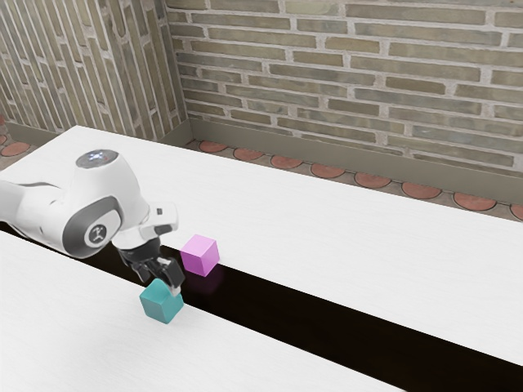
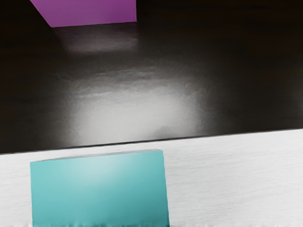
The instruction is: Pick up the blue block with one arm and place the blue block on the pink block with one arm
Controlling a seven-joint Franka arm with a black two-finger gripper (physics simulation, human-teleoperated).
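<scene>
Blue block (image 1: 161, 301) lies just under the claw (image 1: 163, 282).

No words, numbers or brand names can be read anywhere. The one mark is a small white emblem (image 1: 98, 234) on the grey round cap of the arm (image 1: 49, 208) — at the left of the frame, a little below the middle. It looks like a symbol rather than letters and is too small to make out. Higher up on the arm's white shell is a dark round patch (image 1: 95, 157) with pale specks — whether that is print cannot be told.
</scene>
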